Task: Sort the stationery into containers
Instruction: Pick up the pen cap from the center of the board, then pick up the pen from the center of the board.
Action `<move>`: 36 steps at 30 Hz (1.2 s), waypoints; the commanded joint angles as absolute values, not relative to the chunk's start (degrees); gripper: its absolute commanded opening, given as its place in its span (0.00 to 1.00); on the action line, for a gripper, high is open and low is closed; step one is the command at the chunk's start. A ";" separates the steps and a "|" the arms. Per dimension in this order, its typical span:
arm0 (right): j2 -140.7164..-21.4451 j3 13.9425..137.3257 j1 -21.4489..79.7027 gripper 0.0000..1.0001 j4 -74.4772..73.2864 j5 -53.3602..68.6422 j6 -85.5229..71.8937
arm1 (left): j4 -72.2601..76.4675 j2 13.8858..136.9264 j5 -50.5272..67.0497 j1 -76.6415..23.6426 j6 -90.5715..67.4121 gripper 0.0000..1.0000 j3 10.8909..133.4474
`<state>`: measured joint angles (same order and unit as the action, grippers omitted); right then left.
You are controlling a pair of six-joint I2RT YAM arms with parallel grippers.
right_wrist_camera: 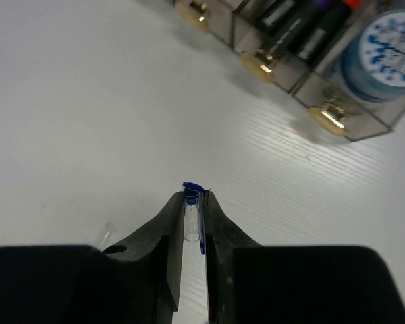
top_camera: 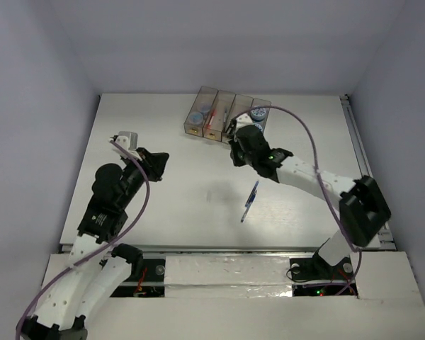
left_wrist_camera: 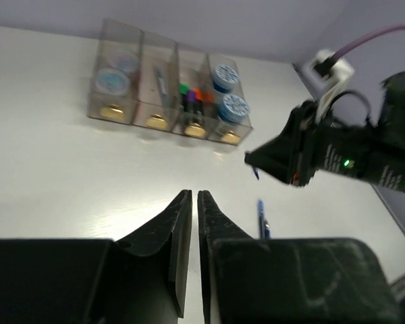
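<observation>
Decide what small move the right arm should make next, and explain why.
Probably lift the right gripper and swing it over the second bin from the left, keeping it closed for now. Its jaws are shut on a blue pen, which is not yet above any bin. That bin already holds a pink pen, so it looks like the place for pens.

Two black-and-white arms with purple cables

The left arm (top_camera: pixel 113 195) and right arm (top_camera: pixel 304 170) alternate white shells with black joint housings; the right one's bulkiest black block (top_camera: pixel 363 210) lies at 4 o'clock in the overhead view. A thin purple cable (top_camera: pixel 302 126) runs along the right arm, another (top_camera: pixel 147 190) along the left, ending in a white plug box (top_camera: pixel 128 137). A small green light (top_camera: pixel 270 152) glows on the right wrist. The left gripper (left_wrist_camera: pixel 194 194) and right gripper (right_wrist_camera: pixel 193 196) have smooth black fingers tapering to blunt tips.
</observation>
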<state>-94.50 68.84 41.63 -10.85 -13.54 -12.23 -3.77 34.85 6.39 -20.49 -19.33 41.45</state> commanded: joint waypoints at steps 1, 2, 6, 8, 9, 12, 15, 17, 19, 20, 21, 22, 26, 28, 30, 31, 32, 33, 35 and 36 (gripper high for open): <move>-86.94 62.77 39.56 0.04 -3.00 -18.02 -19.32 | 5.17 39.53 15.81 -23.54 -23.47 0.05 39.12; -83.44 59.88 38.07 0.04 -2.64 -17.76 -20.12 | 6.75 40.94 15.04 -25.82 -26.16 0.03 38.76; -75.70 53.90 33.93 0.04 -1.41 -15.30 -22.85 | 7.22 52.53 -1.37 -45.40 -28.48 0.00 42.86; -73.05 52.04 32.61 0.04 -1.41 -14.51 -24.08 | 6.07 60.71 -9.19 -52.72 -28.30 0.00 45.51; -70.77 51.34 31.48 0.04 -1.49 -13.81 -24.34 | 6.15 63.26 -10.10 -53.78 -28.56 0.00 46.92; -67.60 48.52 30.33 0.04 -1.93 -13.71 -25.22 | 9.74 71.00 -10.99 -56.33 -29.88 0.00 47.11; -63.82 46.67 29.71 0.04 -3.16 -14.32 -25.31 | 10.29 77.50 -14.05 -60.98 -29.80 0.00 49.55; -62.76 45.45 29.10 0.05 -3.69 -14.68 -25.14 | 9.06 81.99 -19.91 -63.80 -29.27 0.00 51.67; -61.79 44.74 29.09 0.05 -3.34 -14.77 -25.22 | 6.42 86.46 -23.28 -66.79 -29.09 0.00 54.75; -61.18 44.48 29.09 0.05 -3.25 -14.77 -25.31 | 5.98 87.79 -25.81 -67.49 -29.18 0.00 55.45; -61.08 44.47 29.09 0.05 -3.34 -14.85 -25.23 | 5.28 89.19 -26.62 -68.02 -29.79 0.01 56.24; -61.00 44.47 28.57 0.05 -3.43 -14.85 -25.22 | 5.19 91.47 -26.72 -68.03 -30.14 0.04 56.42; -60.29 44.12 28.56 0.05 -3.51 -14.94 -25.05 | 6.59 95.09 -27.06 -69.26 -30.94 0.12 56.25; -59.85 43.95 28.56 0.05 -3.52 -15.47 -24.96 | 6.59 96.76 -27.86 -69.26 -30.85 0.14 56.51; -59.68 43.95 28.56 0.06 -3.60 -15.47 -24.70 | 6.59 97.64 -28.04 -69.26 -30.59 0.15 56.95; -59.68 43.95 28.56 0.06 -3.60 -15.47 -24.70 | 6.59 98.43 -28.04 -69.26 -30.32 0.15 57.13; -59.68 43.95 28.56 0.06 -3.52 -15.47 -24.61 | 6.59 98.87 -27.78 -69.26 -30.06 0.15 57.22; -59.68 43.95 28.56 0.06 -3.52 -15.47 -24.61 | 6.59 99.40 -27.60 -69.78 -29.88 0.16 57.48; -59.94 43.86 28.56 0.06 -3.34 -15.29 -24.61 | 6.94 100.28 -26.55 -69.79 -29.36 0.16 57.48; -60.12 43.77 28.56 0.06 -3.25 -15.29 -24.61 | 7.12 100.54 -26.11 -69.79 -29.18 0.16 57.57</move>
<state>-61.06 44.03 28.84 -5.37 -14.59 -24.69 6.13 100.47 -25.71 -69.36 -29.91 55.05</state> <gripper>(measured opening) 0.190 0.158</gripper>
